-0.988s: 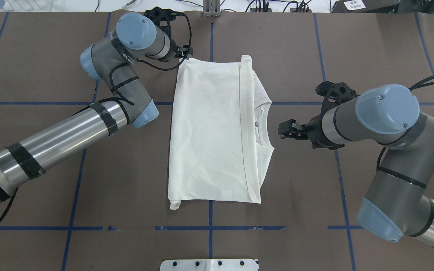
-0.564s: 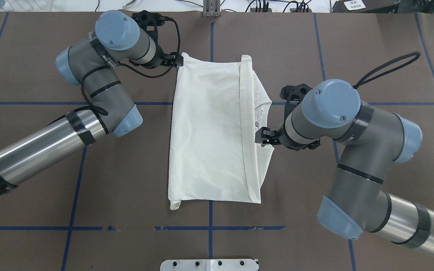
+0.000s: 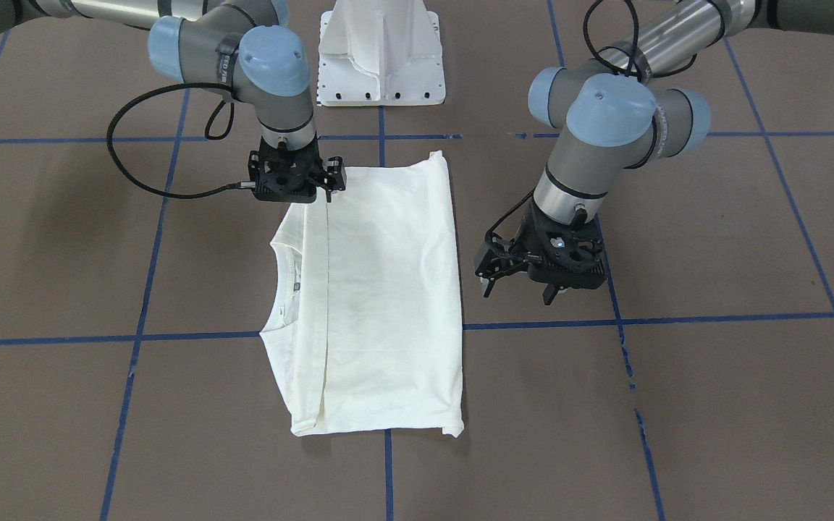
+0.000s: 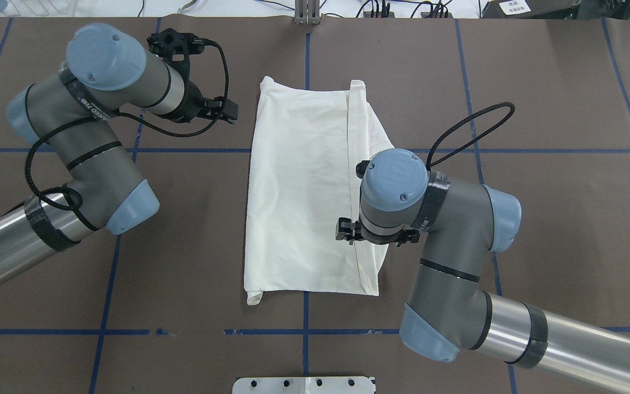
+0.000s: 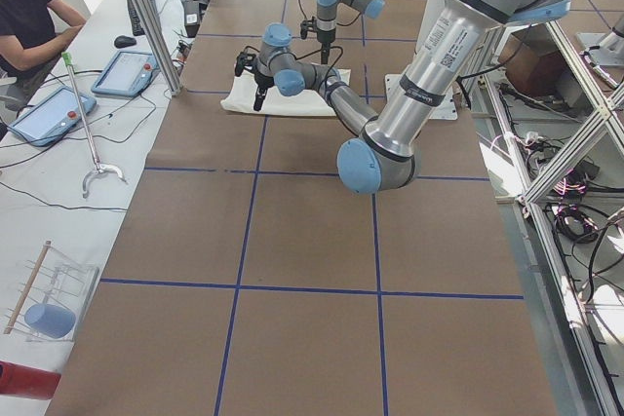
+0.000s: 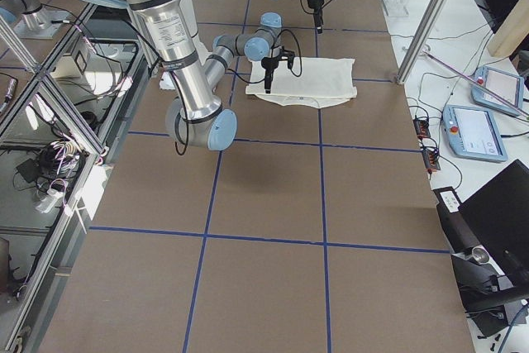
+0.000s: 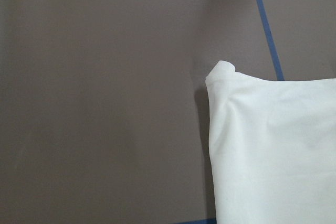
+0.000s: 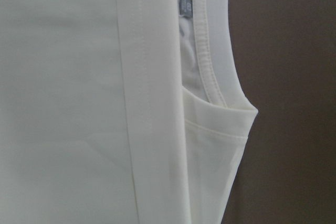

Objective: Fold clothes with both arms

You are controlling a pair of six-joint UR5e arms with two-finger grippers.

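A robotics lab: a broad brown-covered table (image 4: 566, 82) gridded with blue tape lines (image 4: 315, 331) carries grey tubular robot arms with light blue joint caps (image 5: 429, 56), aluminium profile posts (image 5: 144, 17) stand along its edge, and a person (image 5: 24, 7) sits at a white side bench (image 5: 58, 241) with grey touchscreen pendants (image 5: 49, 116).

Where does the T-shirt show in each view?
Front-facing: T-shirt centre, collar left.
Overhead: centre.
Exterior left: small, upper middle.
Exterior right: small, upper middle.
Left wrist: its corner, lower right.
Right wrist: fills the left.
Shared landmark: blue tape line running under it.
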